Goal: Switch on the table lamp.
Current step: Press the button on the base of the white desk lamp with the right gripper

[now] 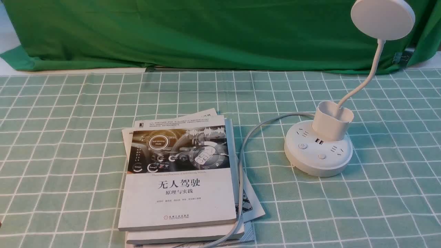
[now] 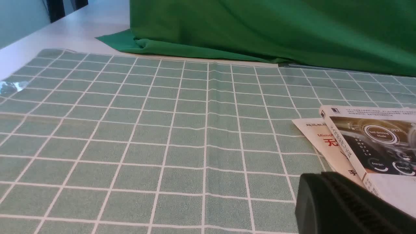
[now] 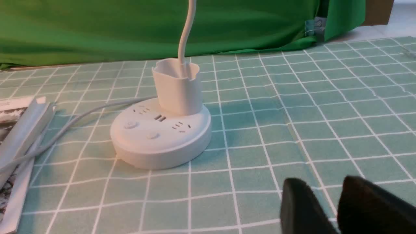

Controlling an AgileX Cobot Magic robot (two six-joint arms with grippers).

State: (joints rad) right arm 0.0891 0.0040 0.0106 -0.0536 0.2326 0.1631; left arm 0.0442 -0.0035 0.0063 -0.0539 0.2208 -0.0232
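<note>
The table lamp (image 1: 317, 158) stands on the checked tablecloth (image 1: 69, 137), on the robot's right and just beside a stack of books (image 1: 179, 186). Its grey cord (image 1: 241, 162) runs over the books' edge and out of frame. The disc head (image 1: 382, 19) is cut off in the right wrist view. Neither arm appears in the front view. The right gripper (image 3: 326, 187) is near the lamp base, its fingertips slightly parted and holding nothing. Only one dark part of the left gripper (image 2: 341, 204) shows, but it is clenched.
</note>
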